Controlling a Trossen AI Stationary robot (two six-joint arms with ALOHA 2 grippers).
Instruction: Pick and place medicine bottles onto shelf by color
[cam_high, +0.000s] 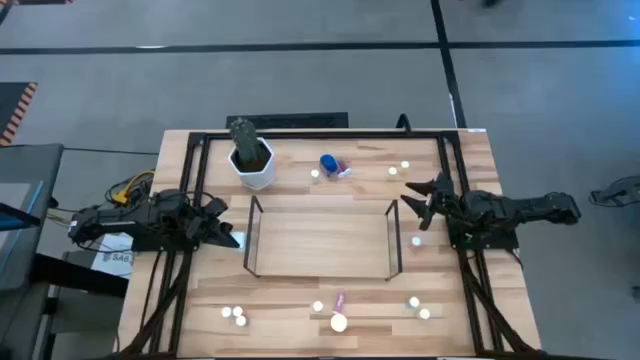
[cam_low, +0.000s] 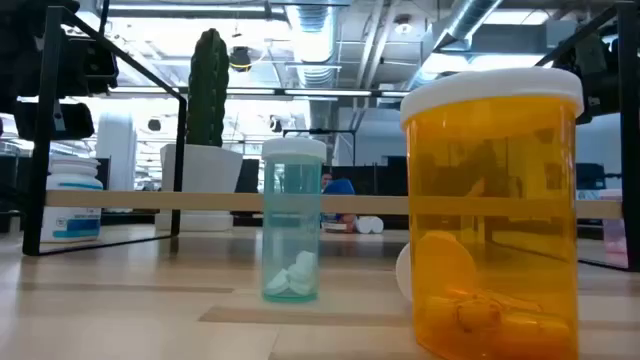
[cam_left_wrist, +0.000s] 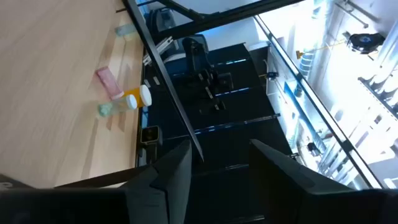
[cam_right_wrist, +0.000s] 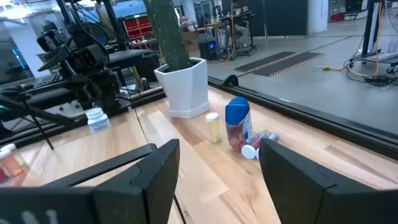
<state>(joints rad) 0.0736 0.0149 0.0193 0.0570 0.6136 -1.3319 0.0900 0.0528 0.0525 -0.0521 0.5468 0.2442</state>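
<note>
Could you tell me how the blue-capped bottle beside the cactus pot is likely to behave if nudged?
The blue-capped bottle stands upright and looks taller than wide, so it may tip. Being round, it would probably roll afterwards. A small bottle lying against its base might get pushed along.

On a wooden table (cam_high: 300, 290) sit one low shelf (cam_high: 320, 240), one potted cactus (cam_high: 251, 158), one blue-capped bottle (cam_high: 328, 163) and roughly fifteen small bottles (cam_high: 339, 322), flanked by two robot arms (cam_high: 520, 212).

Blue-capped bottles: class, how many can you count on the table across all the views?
1. The blue-capped bottle stands on the far side of the shelf, a little to the right of the white cactus pot. Another could be hidden, but none shows.
</note>
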